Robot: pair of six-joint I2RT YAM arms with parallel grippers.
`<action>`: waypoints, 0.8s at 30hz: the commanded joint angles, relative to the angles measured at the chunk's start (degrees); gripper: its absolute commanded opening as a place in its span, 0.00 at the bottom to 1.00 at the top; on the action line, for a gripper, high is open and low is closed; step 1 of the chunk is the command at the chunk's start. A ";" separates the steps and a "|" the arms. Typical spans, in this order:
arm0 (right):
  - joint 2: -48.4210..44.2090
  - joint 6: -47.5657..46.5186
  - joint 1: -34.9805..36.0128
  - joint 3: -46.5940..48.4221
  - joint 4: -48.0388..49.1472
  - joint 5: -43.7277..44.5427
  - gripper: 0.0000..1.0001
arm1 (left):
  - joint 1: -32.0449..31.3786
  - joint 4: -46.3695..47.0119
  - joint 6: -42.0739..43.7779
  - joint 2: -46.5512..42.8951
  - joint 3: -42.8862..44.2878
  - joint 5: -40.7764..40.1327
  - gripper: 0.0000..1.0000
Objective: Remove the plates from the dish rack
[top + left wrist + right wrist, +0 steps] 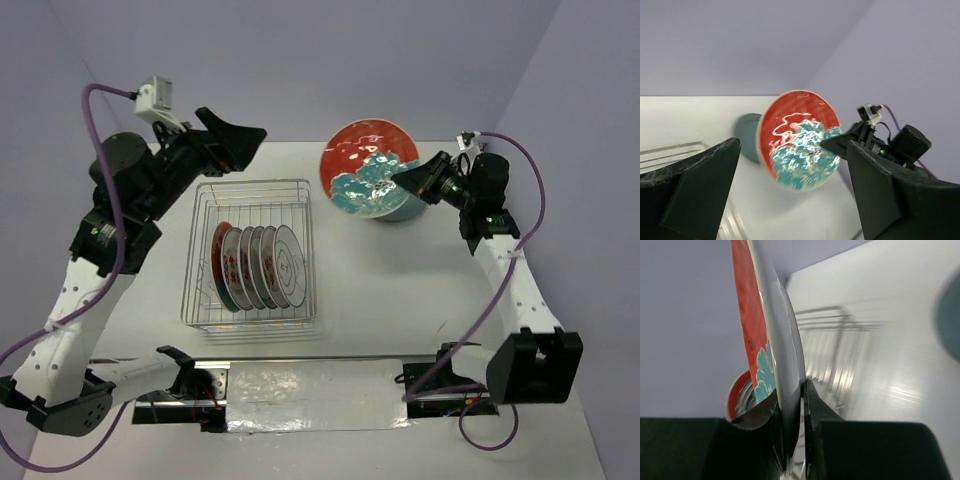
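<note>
The wire dish rack point(300, 215) stands left of centre and holds several upright plates: a red one point(220, 262) at the left, then white ones point(285, 265). My right gripper point(412, 180) is shut on the rim of a red plate with a teal-white pattern point(365, 165), held tilted in the air at the back right. The right wrist view shows this plate point(772, 340) edge-on between the fingers point(815, 405). The left wrist view shows its face point(802, 142). My left gripper point(245, 140) is open and empty above the rack's far edge.
A round teal thing point(408, 208) sits on the table under the held plate; it also shows in the left wrist view point(747, 142). Lilac walls close in the back and sides. A shiny strip point(300, 385) runs between the arm bases.
</note>
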 commanded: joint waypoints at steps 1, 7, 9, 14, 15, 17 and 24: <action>4.97 5.26 -5.48 2.46 1.37 11.16 0.00 | 0.16 -19.27 7.14 -0.64 7.40 -12.71 0.99; 23.78 2.28 -8.13 13.53 -3.20 15.05 0.00 | 0.16 -30.65 14.07 -7.84 8.21 -21.33 0.99; 27.48 1.67 -8.84 15.47 -2.93 14.17 0.00 | 0.25 -33.12 15.23 -10.48 7.94 -21.78 0.99; 38.29 -1.94 -10.24 23.64 -5.57 11.80 0.00 | 0.25 -37.70 17.86 -15.31 4.18 -20.56 1.00; 39.61 -2.29 -10.33 24.61 -6.53 10.93 0.00 | 0.25 -38.40 17.87 -16.80 3.21 -20.29 1.00; 42.60 -2.56 -10.42 26.02 -7.06 10.39 0.00 | 0.25 -38.75 17.60 -18.99 -0.38 -19.68 1.00; 51.39 -5.97 -10.60 31.55 -15.49 12.49 0.32 | 0.25 -38.40 15.84 -22.96 -7.70 -17.30 1.00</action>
